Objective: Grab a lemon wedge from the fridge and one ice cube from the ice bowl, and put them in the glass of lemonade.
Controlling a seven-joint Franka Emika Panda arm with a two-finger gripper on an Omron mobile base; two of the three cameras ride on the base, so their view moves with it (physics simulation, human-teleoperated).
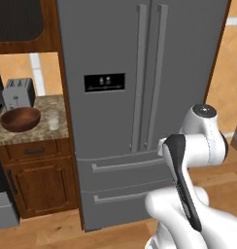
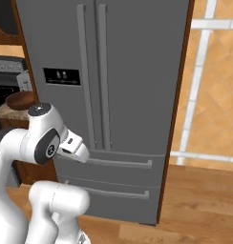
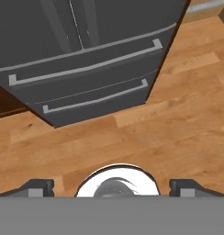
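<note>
The tall grey fridge stands with both doors and both drawers shut; its drawers also fill the top of the hand view. The lemon wedge is hidden. On the granite counter left of the fridge sits the brown ice bowl, also seen at the left edge as the ice bowl. The ice cube is too small to make out. The glass of lemonade stands just right of the bowl. My gripper is open and empty, held low in front of the fridge and pointing down at the floor.
A toaster stands behind the bowl. A wooden cabinet carries the counter, with a stove further left. Wooden floor spreads in front of and to the right of the fridge.
</note>
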